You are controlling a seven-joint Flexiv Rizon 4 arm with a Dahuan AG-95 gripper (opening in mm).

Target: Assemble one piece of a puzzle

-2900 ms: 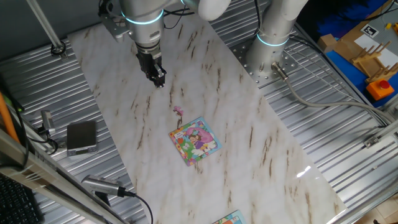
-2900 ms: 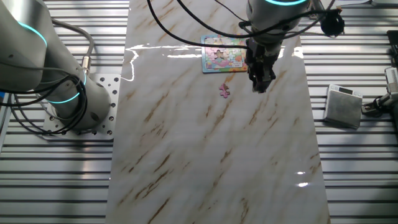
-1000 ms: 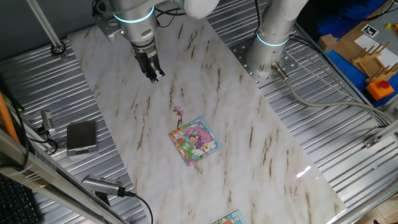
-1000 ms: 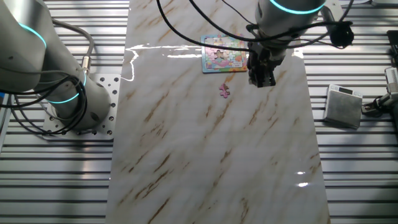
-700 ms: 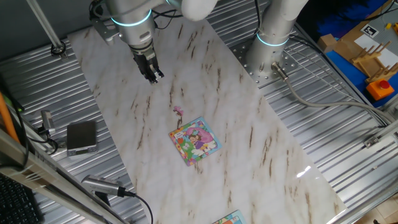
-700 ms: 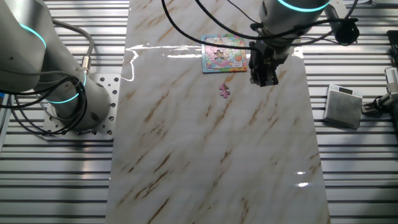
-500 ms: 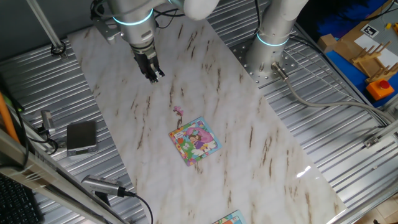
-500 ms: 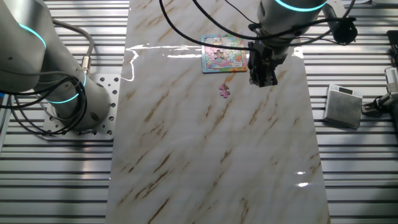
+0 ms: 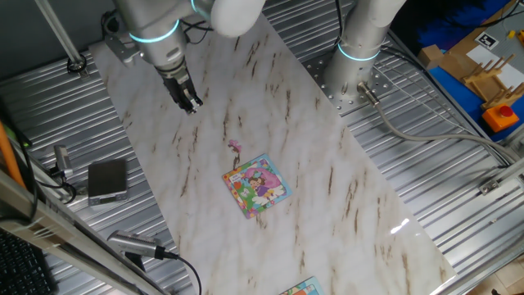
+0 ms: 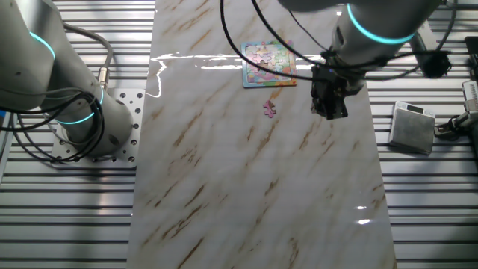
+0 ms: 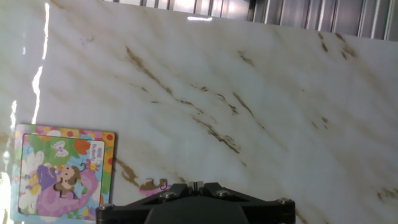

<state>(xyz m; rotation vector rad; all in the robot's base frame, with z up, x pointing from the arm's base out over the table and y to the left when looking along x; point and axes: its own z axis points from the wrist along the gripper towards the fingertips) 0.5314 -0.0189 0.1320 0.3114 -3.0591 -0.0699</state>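
Observation:
The tiny pink-purple piece [image 9: 235, 147] lies flat on the marble table, just beyond a corner of the square cartoon puzzle [image 9: 257, 184]. Both show in the other fixed view, the piece [image 10: 270, 109] below the puzzle [image 10: 267, 64]. My gripper [image 9: 190, 102] hangs above the table well to the upper left of the piece, its fingers together and empty. In the other fixed view the gripper [image 10: 329, 112] is to the right of the piece. In the hand view the puzzle [image 11: 62, 171] is at the lower left and the piece [image 11: 152, 185] peeks out beside the gripper [image 11: 196, 185].
A grey box [image 9: 107, 180] sits on the ribbed metal left of the marble slab [image 9: 327, 188]. A second robot base [image 9: 352, 74] stands at the slab's far edge. A sliver of another board [image 9: 299, 288] shows at the bottom. Cables lie at the lower left.
The gripper has moved away from the piece, left and slightly down in one fixed view, right and lower in the other. The piece and puzzle have not moved.

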